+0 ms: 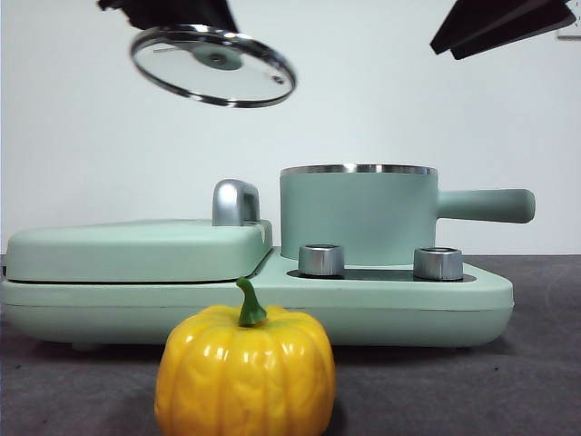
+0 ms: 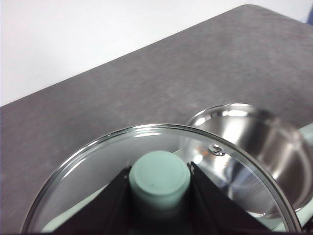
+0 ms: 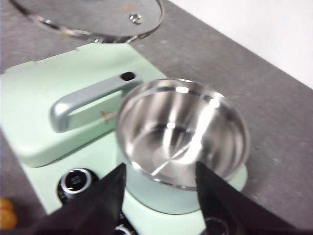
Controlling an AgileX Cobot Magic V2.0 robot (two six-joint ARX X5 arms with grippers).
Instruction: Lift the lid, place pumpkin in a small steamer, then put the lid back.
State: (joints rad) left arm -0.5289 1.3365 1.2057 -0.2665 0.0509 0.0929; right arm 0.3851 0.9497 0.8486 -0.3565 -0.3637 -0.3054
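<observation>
Front view: we judge pumpkin (image 1: 245, 374) glossy, slippery; pinch ribbed sides. Left gripper (image 2: 159, 177) clamps lid (image 1: 213, 65) knob; right gripper (image 3: 159, 178) spread.

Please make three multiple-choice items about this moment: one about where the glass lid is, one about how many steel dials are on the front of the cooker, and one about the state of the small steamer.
1. Where is the lid?
A. On the small steamer
B. Held in the air by the left gripper, above the flat cover
C. Lying on the table beside the pumpkin

2. How many steel dials show in the front view?
A. Two
B. Four
C. None

3. What is the state of the small steamer?
A. Closed with the lid
B. Open, with the pumpkin inside
C. Open and empty

Answers:
1. B: the left wrist view shows the jaws clamped on the mint-green knob.
2. A: two stand below the pot.
3. C: the right wrist view shows bare steel inside, and the pumpkin sits on the table.
</observation>
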